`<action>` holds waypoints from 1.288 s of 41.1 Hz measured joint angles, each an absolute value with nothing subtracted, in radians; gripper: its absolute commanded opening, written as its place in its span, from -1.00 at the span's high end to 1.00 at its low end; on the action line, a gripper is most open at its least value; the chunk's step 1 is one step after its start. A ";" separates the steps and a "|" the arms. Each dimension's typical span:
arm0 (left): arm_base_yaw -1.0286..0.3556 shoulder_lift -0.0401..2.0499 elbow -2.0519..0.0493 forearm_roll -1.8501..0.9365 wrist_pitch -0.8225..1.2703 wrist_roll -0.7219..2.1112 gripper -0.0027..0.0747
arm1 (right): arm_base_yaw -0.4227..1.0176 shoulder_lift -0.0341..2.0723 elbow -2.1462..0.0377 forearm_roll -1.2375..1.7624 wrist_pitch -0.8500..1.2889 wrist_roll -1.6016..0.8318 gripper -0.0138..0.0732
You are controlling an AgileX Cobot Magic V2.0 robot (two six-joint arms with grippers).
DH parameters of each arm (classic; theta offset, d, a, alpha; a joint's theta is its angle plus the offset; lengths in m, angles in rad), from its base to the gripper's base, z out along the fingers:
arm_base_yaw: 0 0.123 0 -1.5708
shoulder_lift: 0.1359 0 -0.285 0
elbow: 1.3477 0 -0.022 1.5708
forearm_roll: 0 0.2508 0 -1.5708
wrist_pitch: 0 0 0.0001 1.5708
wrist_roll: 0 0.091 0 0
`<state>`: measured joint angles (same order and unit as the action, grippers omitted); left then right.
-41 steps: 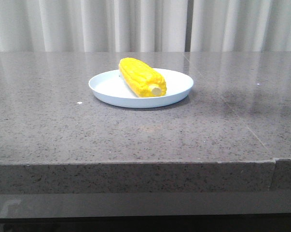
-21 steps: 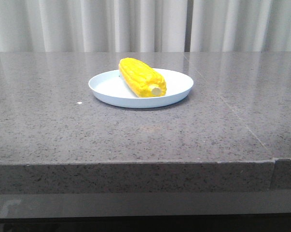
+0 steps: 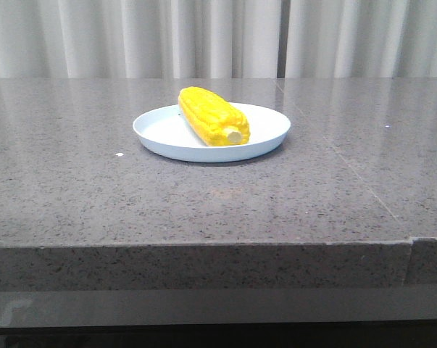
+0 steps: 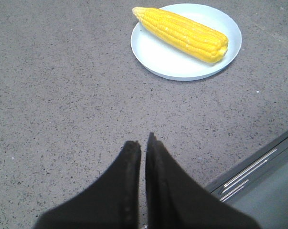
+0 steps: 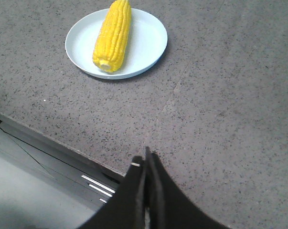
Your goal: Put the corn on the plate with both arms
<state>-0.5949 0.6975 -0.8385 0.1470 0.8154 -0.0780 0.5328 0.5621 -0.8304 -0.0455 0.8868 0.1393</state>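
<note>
Nothing is shifting between the earlier front views and this one: corn (image 3: 212, 116) and plate (image 3: 211, 131) are sitting exactly where they were, and neither arm is entering the front view.

Corn is lying inside the plate, on its side, running diagonally across the dish. Pale stub end is facing the near edge of the desk (image 3: 95, 196), tapered tip is pointing toward the curtain (image 3: 131, 36) at the back. Cob is resting slightly left of the plate's centre in the front view, leaving bare plate showing to its right and left.

Plate is sitting flat on the grey speckled desk, around the middle, well back from the front edge.

Left gripper (image 4: 141, 143) is hovering over bare desk, well apart from the plate; its jaws are pressed almost together, only a thin slit showing between them, nothing pinched. Corn (image 4: 182, 33) and plate (image 4: 155, 59) are showing beyond it.

Right gripper (image 5: 144, 160) is hanging over the desk near its front edge, also well apart from the plate (image 5: 144, 43); jaws are pressed together, holding nothing. Corn (image 5: 114, 34) is lying lengthwise across the dish in this view.
</note>
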 measured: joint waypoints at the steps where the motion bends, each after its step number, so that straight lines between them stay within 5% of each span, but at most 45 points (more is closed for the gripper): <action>1: -0.595 0.698 -0.838 0.147 0.815 -0.078 0.98 | 0.533 0.560 -0.830 -0.046 0.890 0.139 0.84; 32: -0.588 0.640 -0.759 0.153 0.744 -0.078 0.98 | 0.533 0.560 -0.827 -0.046 0.898 0.137 0.84; 53: -0.170 0.209 -0.247 -0.038 0.363 -0.080 0.98 | 0.533 0.560 -0.827 -0.046 0.898 0.137 0.84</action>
<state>-0.1697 0.2094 -0.2469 -0.0382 0.3632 -0.0796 0.5328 0.5595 -0.8266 -0.0459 0.8985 0.1373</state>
